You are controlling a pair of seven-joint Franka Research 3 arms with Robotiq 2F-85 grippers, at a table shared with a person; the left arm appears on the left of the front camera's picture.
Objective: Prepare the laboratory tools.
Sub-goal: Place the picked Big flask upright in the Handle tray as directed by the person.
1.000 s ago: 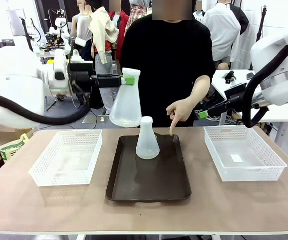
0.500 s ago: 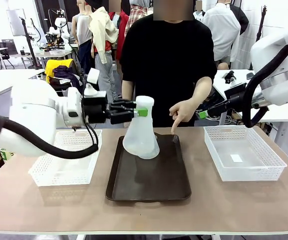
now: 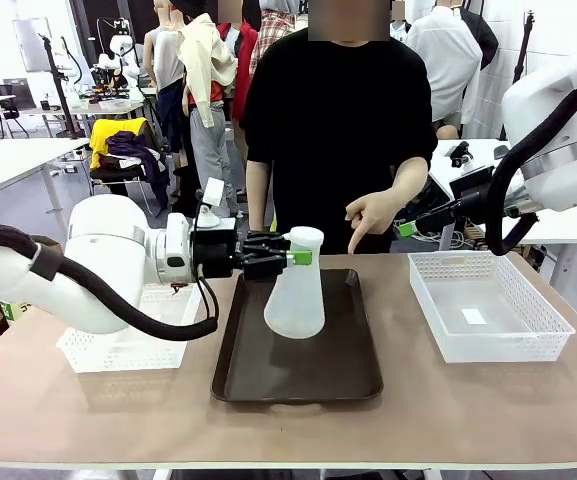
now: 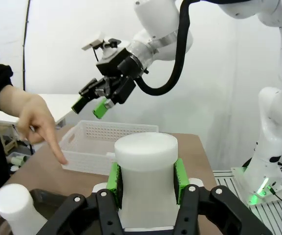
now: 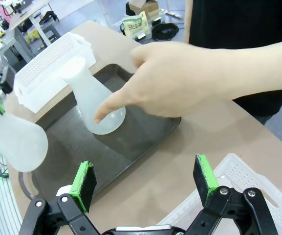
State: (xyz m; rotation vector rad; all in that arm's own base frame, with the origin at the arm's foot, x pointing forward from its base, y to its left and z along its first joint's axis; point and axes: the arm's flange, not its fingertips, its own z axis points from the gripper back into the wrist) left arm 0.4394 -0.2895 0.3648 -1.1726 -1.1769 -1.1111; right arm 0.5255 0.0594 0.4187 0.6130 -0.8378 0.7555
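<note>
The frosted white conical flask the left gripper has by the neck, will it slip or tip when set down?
The frosted white conical flask looks empty, so probably light. Its smooth neck sits between the left gripper pads; slipping seems possible. The wide flat base should resist tipping.

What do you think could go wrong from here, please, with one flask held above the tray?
1. The left tool grips the held flask only at its neck, so the wide base could swing or slip.
2. The standing flask sits close by on the dark tray; lowering could knock it.
3. The person's hand points over the tray's far edge, near the flask's path.
</note>
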